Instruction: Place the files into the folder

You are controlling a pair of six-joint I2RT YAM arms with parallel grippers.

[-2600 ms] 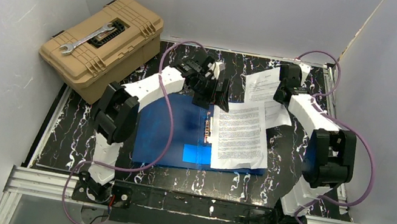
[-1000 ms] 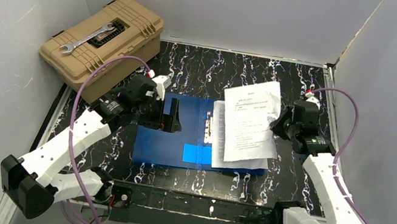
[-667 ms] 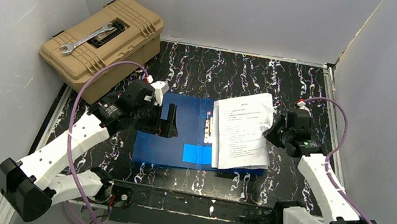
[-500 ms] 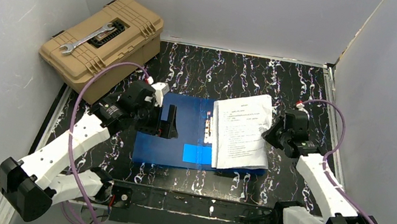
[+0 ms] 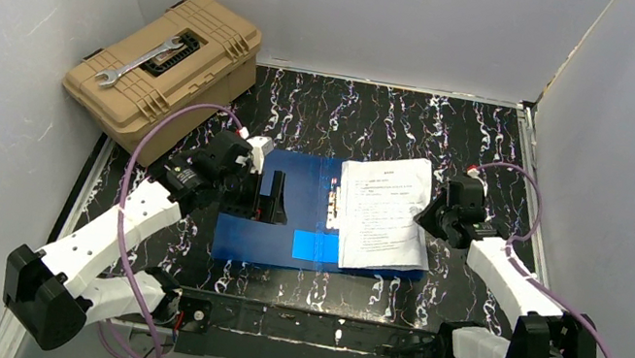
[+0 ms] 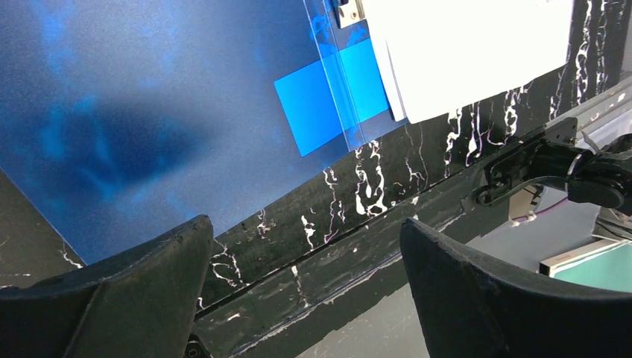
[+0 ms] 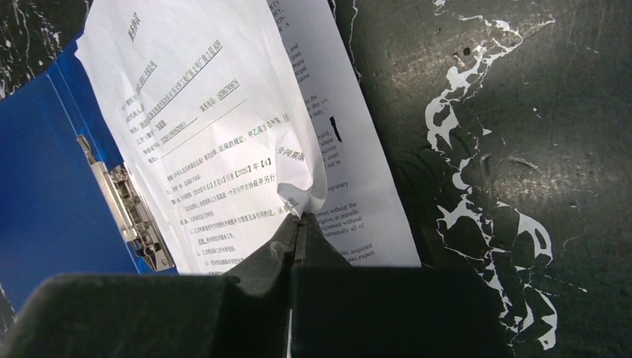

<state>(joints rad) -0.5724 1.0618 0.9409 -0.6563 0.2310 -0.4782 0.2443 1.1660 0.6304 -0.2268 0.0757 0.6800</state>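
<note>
One open folder (image 5: 255,241) carries two visible files (image 5: 382,218) (top sheet's edge pinched by the clamped right gripper (image 7: 298,226)), while the left gripper (image 6: 305,240) hangs spread and empty above it.

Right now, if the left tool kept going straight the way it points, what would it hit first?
Probably the black marbled table just beyond the near edge of the blue folder. Depth is unclear, so the open left tool might land on that folder instead.
</note>
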